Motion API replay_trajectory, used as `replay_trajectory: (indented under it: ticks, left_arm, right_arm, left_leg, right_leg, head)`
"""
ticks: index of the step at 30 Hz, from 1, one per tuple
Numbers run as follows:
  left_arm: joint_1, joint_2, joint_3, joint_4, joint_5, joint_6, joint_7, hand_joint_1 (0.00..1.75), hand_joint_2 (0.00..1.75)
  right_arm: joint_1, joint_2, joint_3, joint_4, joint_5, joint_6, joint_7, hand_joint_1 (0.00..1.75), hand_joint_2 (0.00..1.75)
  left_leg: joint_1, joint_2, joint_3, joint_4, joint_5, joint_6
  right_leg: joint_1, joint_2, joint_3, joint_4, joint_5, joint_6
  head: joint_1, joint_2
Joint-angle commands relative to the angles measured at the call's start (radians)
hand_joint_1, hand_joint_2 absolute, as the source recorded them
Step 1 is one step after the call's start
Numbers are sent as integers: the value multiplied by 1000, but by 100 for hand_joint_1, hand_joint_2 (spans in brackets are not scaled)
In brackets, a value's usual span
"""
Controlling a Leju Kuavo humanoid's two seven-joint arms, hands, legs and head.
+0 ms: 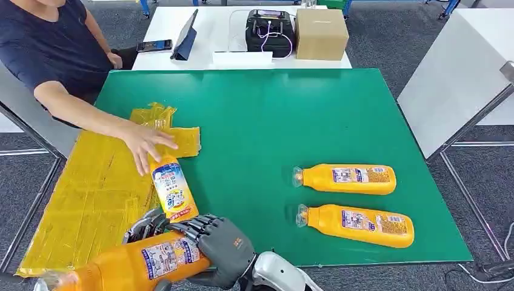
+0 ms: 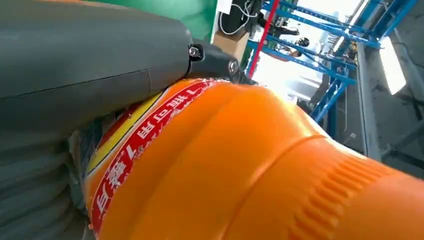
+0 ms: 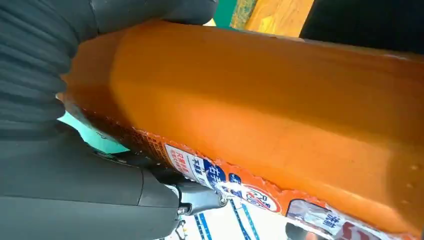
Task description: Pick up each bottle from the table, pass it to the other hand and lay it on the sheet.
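The green table takes up most of the head view, with a crinkled yellow sheet along its left side and a person's hand reaching onto that sheet. One orange bottle already lies at the sheet's edge, its neck just under the person's fingers, while two more bottles lie side by side on the bare green to the right, the farther one and the nearer one, caps pointing left. At the near edge the held bottle hangs clearly tilted above the sheet's near corner, and both hands seem to be on it: the right hand wraps its base end, and the left hand closes its fingers over the labelled middle, as the thumb lying on the orange body also suggests. This looks like the handover itself. The bottle reads as stiff, smooth plastic with a glossy label, probably slippery and fairly heavy if full, so the flat-sided middle is the safest hold, not the ribbed shoulder or narrow neck.
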Motion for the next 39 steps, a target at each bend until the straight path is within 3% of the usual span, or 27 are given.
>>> replay_trajectory:
  ticks: [1,10,11,12,13,16,18,19,21,22,27,33,36,39]
  left_arm:
    - [-41,79,-83,70,9,43,-39,175,175]
    - [-29,48,-38,33,-16,60,-50,175,175]
    - [-27,43,-32,22,-32,63,-49,175,175]
    - [-24,35,-19,10,-60,77,-51,175,175]
    - [-18,25,3,-19,-240,171,-85,175,175]
    - [-14,1,74,-63,-752,486,-78,175,175]
    - [-30,16,110,-45,-848,522,-42,175,175]
    - [-39,20,131,-19,-1043,632,-22,175,175]
    - [-50,32,153,13,-1100,663,-15,175,175]
    - [-63,57,169,57,-1335,756,45,175,175]
    - [-70,66,168,89,-1334,775,44,175,175]
    - [-67,74,165,84,-1388,800,66,175,175]
    - [-101,182,185,218,-1622,852,238,175,175]
    - [-165,238,228,364,-1650,794,285,175,175]
  right_arm:
    - [13,-36,45,4,20,10,0,175,175]
    - [71,-66,-41,-44,32,-34,32,175,175]
    - [78,-70,-53,-52,31,-33,36,134,175]
    - [87,-73,-67,-61,42,-42,47,0,175]
    - [103,-78,-89,-80,37,-44,62,0,0]
    - [189,-187,-156,-246,30,-59,118,0,0]
    - [226,-225,-184,-304,17,-64,115,0,0]
    - [245,-253,-199,-337,27,-80,123,0,0]
    - [263,-269,-214,-369,19,-93,125,0,0]
    - [276,-294,-225,-397,17,-117,133,0,0]
    - [285,-305,-232,-418,15,-122,135,0,0]
    - [277,-304,-227,-406,15,-125,133,0,0]
    - [288,-395,-271,-480,-58,-147,154,0,0]
    - [289,-492,-355,-521,-164,-72,125,0,0]
  left_leg:
    - [0,1,4,-2,-1,-1]
    - [0,-1,3,-1,0,0]
    - [0,-2,3,-1,0,0]
    - [0,-1,4,-1,-1,-1]
    - [0,-1,3,-1,-1,0]
    - [1,-1,3,0,-2,0]
    - [1,-4,1,0,-1,0]
    - [0,-4,2,-1,0,0]
    - [-1,-4,2,-1,0,0]
    - [-1,-2,1,-1,0,0]
    - [-1,-1,5,-2,-1,-1]
    - [-1,0,3,-1,-1,0]
    - [-1,1,3,-2,0,0]
    - [-2,-1,5,-3,0,0]
  right_leg:
    - [0,-1,8,-2,-1,0]
    - [0,-2,4,-2,-1,0]
    - [0,-2,3,-2,-1,0]
    - [1,-2,5,-2,-1,0]
    - [1,-2,3,-2,-1,0]
    - [1,-2,6,-2,-2,0]
    - [1,-5,4,-1,-2,0]
    - [0,-5,4,-2,-2,0]
    - [0,-4,3,-2,-1,0]
    - [-1,-2,3,-1,-1,0]
    - [-1,-2,11,-3,-1,0]
    - [0,-1,8,-2,-1,0]
    - [-1,0,8,-2,0,0]
    - [-2,-2,9,-3,0,0]
  head:
    - [0,0]
    - [0,0]
    - [0,0]
    - [0,0]
    - [1,0]
    - [0,0]
    - [0,0]
    - [0,0]
    - [0,0]
    - [0,0]
    - [0,0]
    - [0,0]
    - [0,0]
    - [1,0]
